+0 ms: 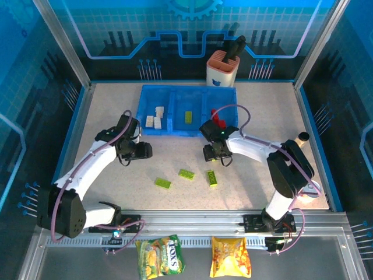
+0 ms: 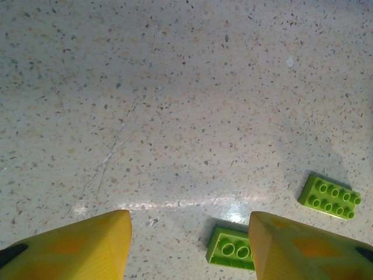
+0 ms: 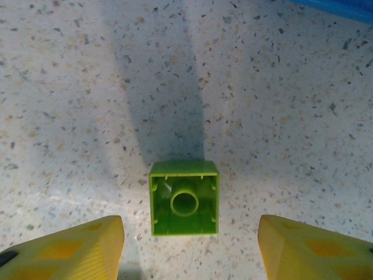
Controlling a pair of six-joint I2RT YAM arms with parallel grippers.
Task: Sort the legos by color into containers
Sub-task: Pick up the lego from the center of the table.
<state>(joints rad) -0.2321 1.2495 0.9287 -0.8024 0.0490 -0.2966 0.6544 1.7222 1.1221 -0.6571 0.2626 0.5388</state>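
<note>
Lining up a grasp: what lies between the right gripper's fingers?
An upside-down green lego on the table, untouched, in the right wrist view.

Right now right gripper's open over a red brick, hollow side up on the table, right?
Not red. The right wrist view shows a lime green brick, hollow side up on the table, with the right gripper open over it.

From above and behind the arm bases, we look down over the whole table to its far wall. Our wrist cameras hang close over that table, aimed steeply down past the left gripper and right gripper. The left one shares two lime legos with the overhead view; the right catches the containers' edge.
</note>
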